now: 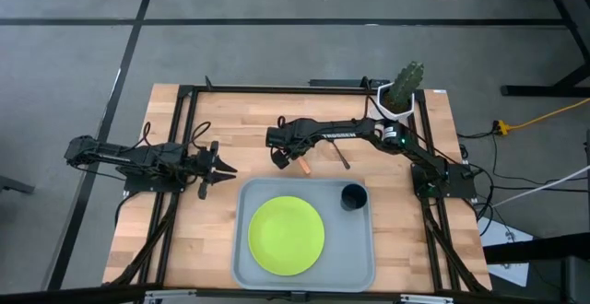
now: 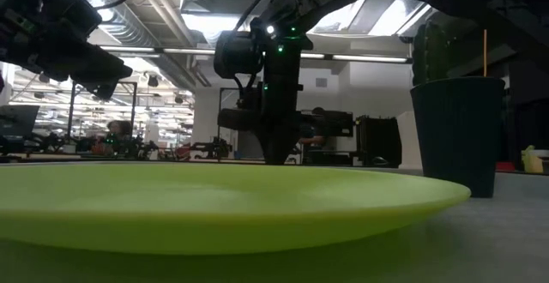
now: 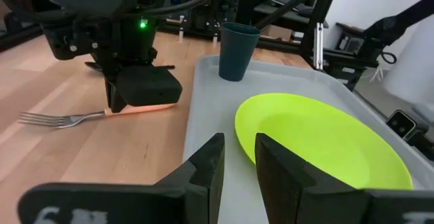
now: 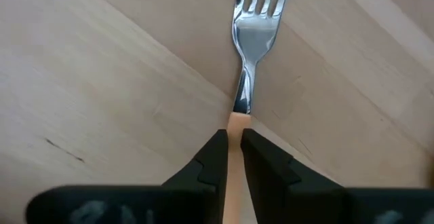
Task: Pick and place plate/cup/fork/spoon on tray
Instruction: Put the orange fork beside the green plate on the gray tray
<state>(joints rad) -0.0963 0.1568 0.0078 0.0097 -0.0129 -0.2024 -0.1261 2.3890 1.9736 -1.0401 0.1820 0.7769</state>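
The fork [image 4: 252,34] lies flat on the wooden table, far of the tray's far left corner; its orange handle end shows in the high view [image 1: 303,167] and its tines in the left wrist view [image 3: 42,119]. My right gripper [image 4: 234,157] stands over it, not yet shut on the handle. The lime-green plate [image 1: 286,235] and the black cup [image 1: 354,197] stand on the grey-blue tray [image 1: 364,253]. The dark spoon [image 1: 343,157] lies on the table far of the cup. My left gripper [image 1: 226,168] waits left of the tray, open by a narrow gap and empty. My right gripper hovers part open over the fork's orange handle [image 4: 235,125], close to where the handle meets the metal neck. The fingers come from above, pointing down, one on each side of the handle. The fork lies flat on the table.
A white pot with a green cactus [image 1: 400,94] stands at the table's far right corner. Black frame rails run along the table's left, right and far sides. Bare wood lies left of and far of the tray.
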